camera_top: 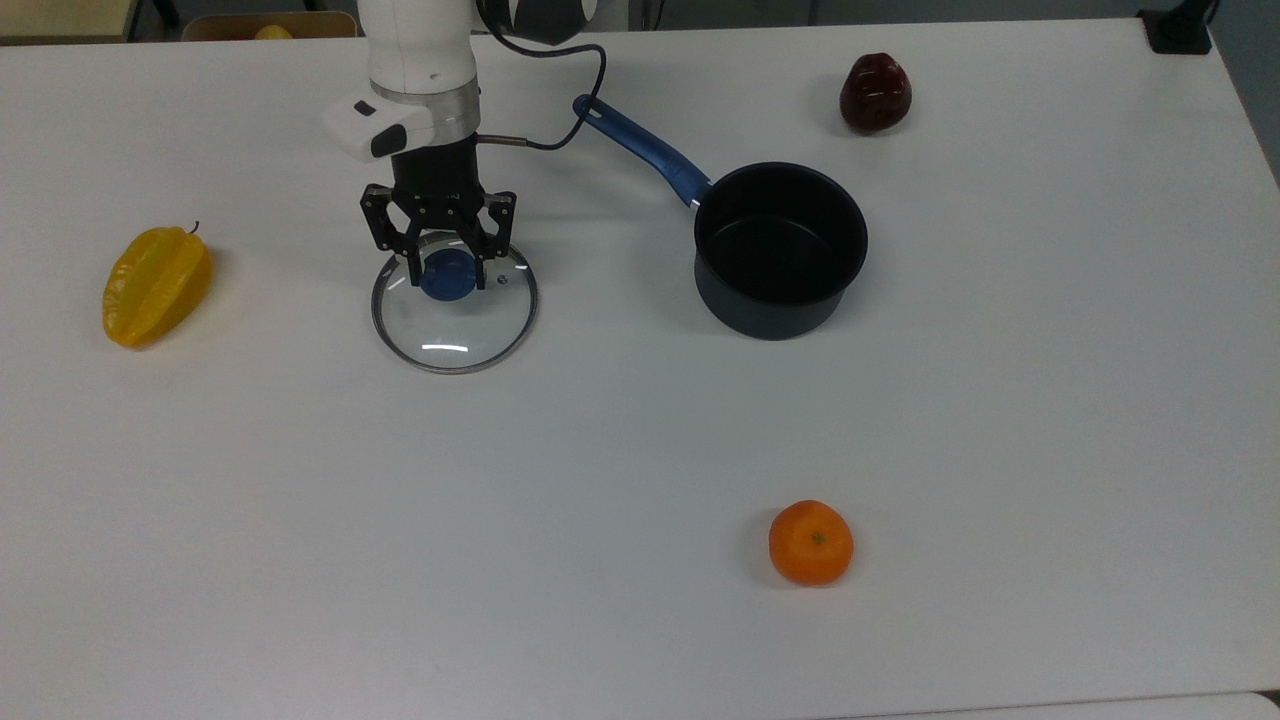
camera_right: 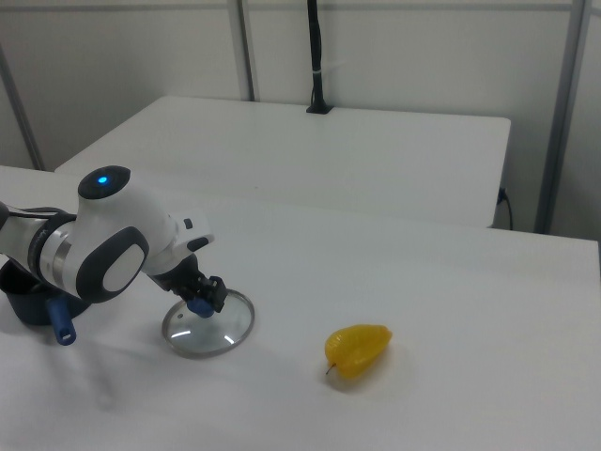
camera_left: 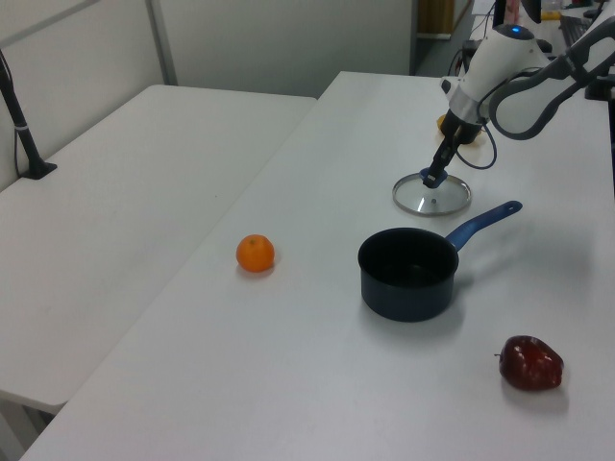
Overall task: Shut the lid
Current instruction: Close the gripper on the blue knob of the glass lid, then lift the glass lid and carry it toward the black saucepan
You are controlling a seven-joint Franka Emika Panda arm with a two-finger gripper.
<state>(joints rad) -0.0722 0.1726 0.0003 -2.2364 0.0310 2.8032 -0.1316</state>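
The glass lid (camera_top: 455,312) is lying flat on the white table (camera_top: 640,440), well apart from the saucepan (camera_top: 780,250), which sits open and empty toward the top view's right with its blue handle (camera_top: 642,149) pointing up and to the top view's left. So nothing is closed yet.

The blue knob (camera_top: 445,275) in the middle of the lid is bracketed by the gripper (camera_top: 446,268), one finger on each side and both drawn in narrow against it. It looks gripped, though whether the pads are fully seated can't be confirmed from these angles. The lid's rim appears to be resting on the table, so no lift has been made.

For this step a centred, firm pinch on the knob is probably what counts most. Glass with a metal rim is likely to swing or tip if the knob is caught off-centre, so a straight vertical lift would be wise before any sideways travel. Enough height should be gained to clear the saucepan's wall and handle.

Scattered around and out of the way: a yellow starfruit (camera_top: 155,285), an orange (camera_top: 811,542) and a dark red apple (camera_top: 875,92).
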